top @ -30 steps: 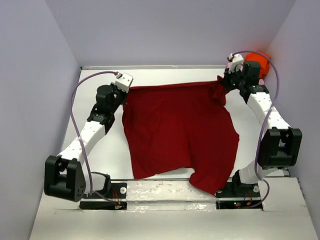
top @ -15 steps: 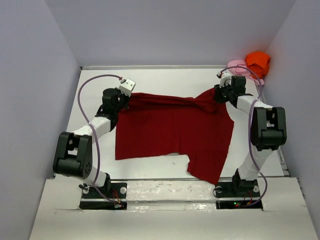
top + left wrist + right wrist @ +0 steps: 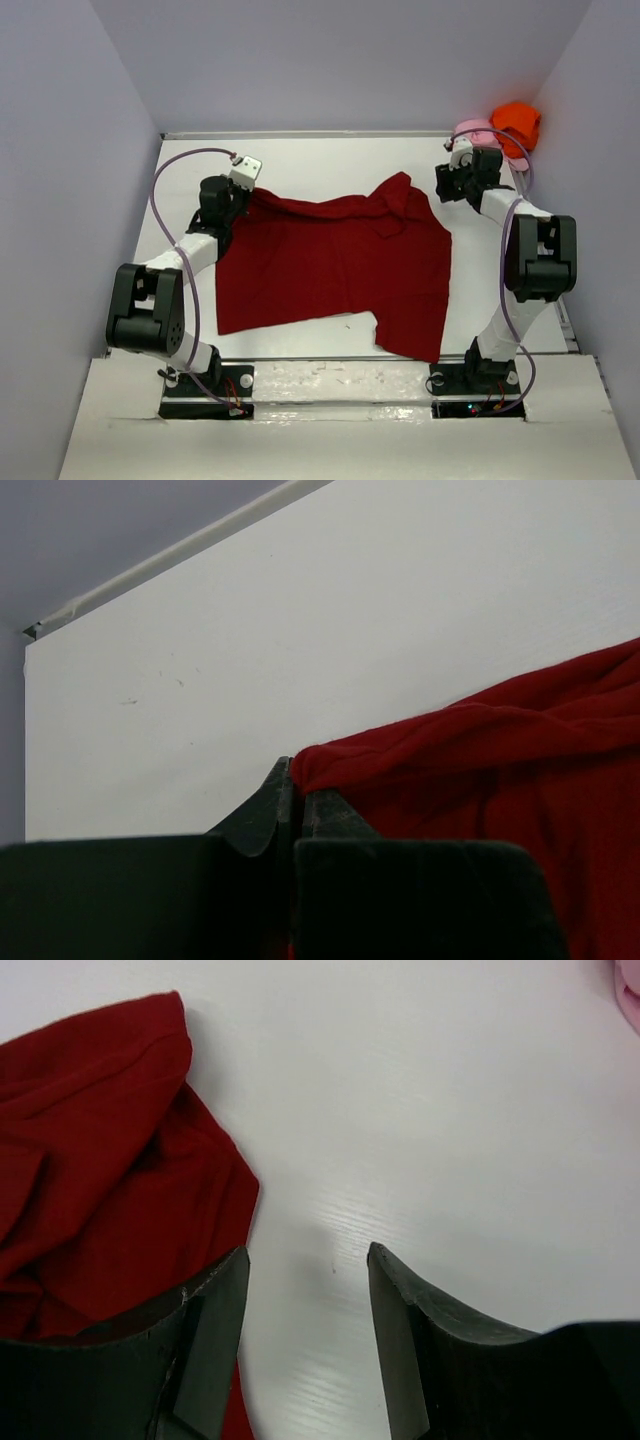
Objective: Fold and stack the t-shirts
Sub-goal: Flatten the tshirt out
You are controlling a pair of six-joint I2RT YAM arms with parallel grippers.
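Left gripper [image 3: 292, 792] was clamped tight on a bunched corner of the dark red t-shirt [image 3: 500, 780], cloth trailing away to its side. Right gripper [image 3: 305, 1260] stood spread over bare table [image 3: 450, 1110], gripping nothing; the rumpled shirt lay just beside one finger.

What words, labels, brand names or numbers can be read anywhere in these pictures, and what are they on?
None: no readable text shows in any view.
The dark red t-shirt, orange t-shirt and pink t-shirt look plain, with no print or tag showing.
The right arm's base shows only tiny coloured lights, with no lettering that can be made out.
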